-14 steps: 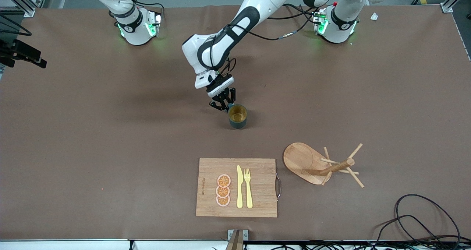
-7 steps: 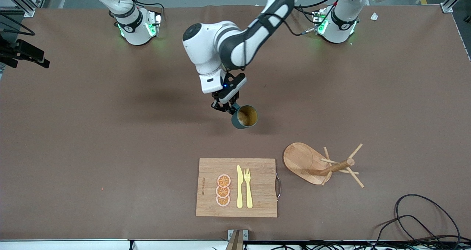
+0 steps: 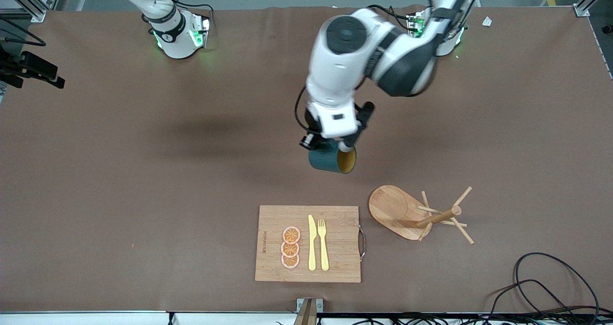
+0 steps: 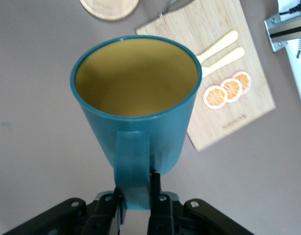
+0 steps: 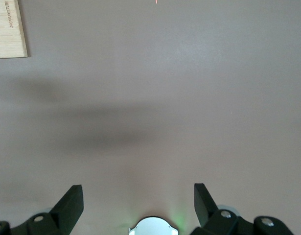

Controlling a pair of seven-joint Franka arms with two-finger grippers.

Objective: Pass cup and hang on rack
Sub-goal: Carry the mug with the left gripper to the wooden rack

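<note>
Teal cup (image 3: pixel 332 160): carried in the air over bare desk (image 3: pixel 143 172), lying on its side, clear of the surface.
Cup axis: roughly horizontal; the tan mouth points toward 4 o'clock in the front view, toward the rack.
Left end effector (image 4: pixel 136 196): clamped on the cup's loop handle (image 4: pixel 133 169), fingers pinching it from both sides.
Wooden rack (image 3: pixel 416 214): stands on the desk at about 4 o'clock from the cup, well apart; pegs (image 3: pixel 460 198) radiate from its central post (image 3: pixel 438 217).
Bamboo board (image 3: pixel 309 243): at 6 o'clock from the cup, bearing fruit slices (image 3: pixel 290 247), knife and fork.
Right end effector (image 5: pixel 138 200): fingers spread wide, holding nothing; this arm waits above bare desk.
Nearer arm: the left, by judgement.
</note>
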